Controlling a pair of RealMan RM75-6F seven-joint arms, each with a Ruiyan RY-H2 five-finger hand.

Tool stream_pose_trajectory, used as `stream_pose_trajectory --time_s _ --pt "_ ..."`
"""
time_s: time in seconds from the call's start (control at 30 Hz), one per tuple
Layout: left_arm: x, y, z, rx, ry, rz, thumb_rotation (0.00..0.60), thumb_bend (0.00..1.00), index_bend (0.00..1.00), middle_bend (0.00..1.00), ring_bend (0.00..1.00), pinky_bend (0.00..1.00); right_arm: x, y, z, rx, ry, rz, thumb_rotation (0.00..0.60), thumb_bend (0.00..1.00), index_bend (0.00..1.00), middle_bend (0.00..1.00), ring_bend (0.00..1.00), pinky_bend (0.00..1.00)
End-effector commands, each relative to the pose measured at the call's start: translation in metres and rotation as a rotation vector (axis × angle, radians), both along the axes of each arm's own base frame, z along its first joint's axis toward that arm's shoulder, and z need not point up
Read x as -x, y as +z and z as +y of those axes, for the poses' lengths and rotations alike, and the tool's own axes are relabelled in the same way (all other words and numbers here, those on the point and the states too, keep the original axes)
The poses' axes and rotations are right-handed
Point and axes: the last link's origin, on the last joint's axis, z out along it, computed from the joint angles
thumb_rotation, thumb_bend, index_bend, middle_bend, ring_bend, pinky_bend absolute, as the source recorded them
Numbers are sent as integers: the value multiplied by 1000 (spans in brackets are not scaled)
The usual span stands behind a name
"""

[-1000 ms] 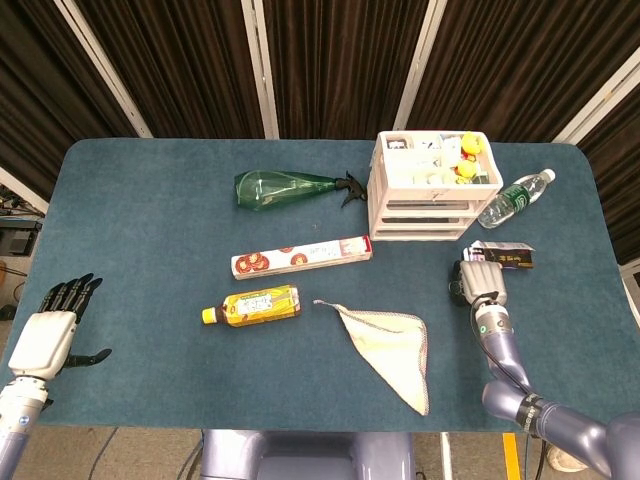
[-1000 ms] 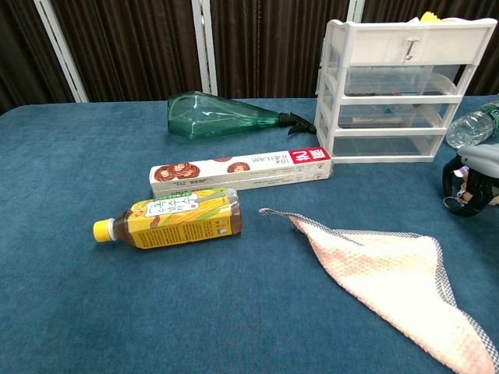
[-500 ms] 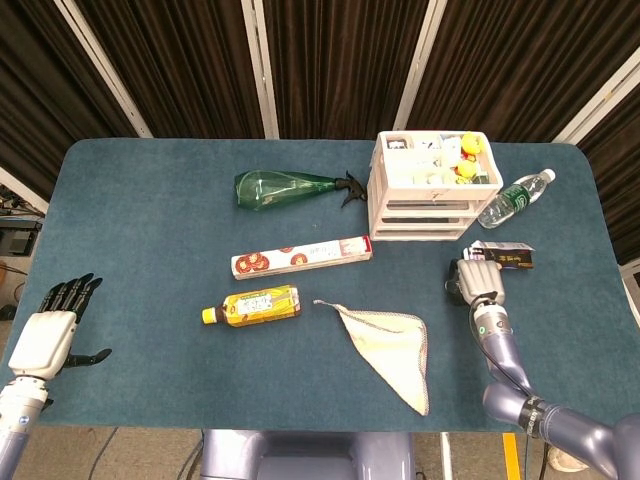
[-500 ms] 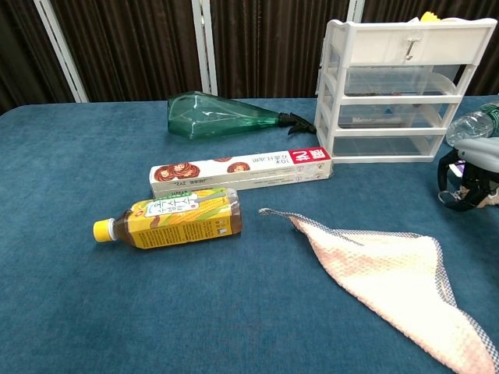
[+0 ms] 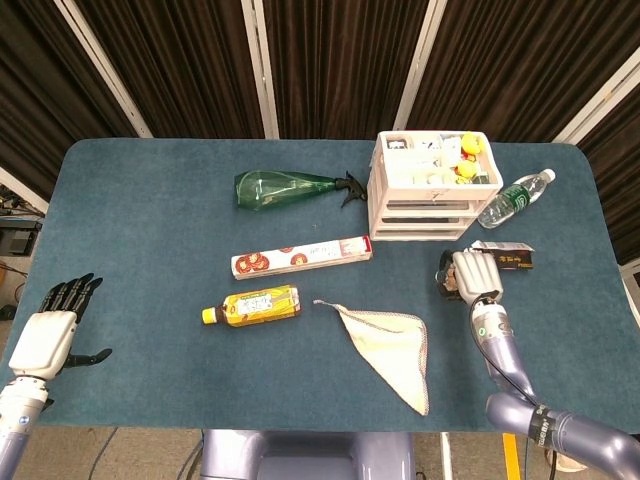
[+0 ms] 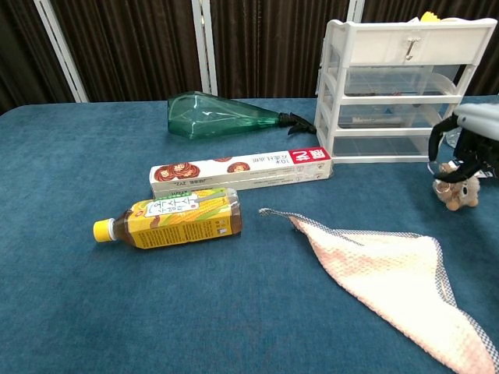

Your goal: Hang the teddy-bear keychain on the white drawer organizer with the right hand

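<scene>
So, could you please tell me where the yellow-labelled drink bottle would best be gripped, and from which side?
Probably around the labelled middle of the yellow-labelled drink bottle, coming straight down from above. It lies on its side on the table, cap to the left, so its round body faces up. Fingers should straddle it front to back; the long box behind sits near but apart, leaving some room.

Head view looks down from above; chest view low, probably nearer.
</scene>
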Motion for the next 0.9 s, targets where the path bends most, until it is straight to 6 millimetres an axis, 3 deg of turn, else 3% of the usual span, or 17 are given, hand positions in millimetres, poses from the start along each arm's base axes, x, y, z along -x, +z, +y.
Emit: stream_pose_trajectory --time_s 0.03,0.9 --pt "0 0 0 -1 -2 -1 600 86 0 0 0 0 -8 7 1 59 19 -51 600 303 528 1000 1000 841" --pt "0 2 -2 -4 -6 -14 600 87 0 0 0 0 -62 46 -21 380 59 -175 600 303 536 1000 1000 841"
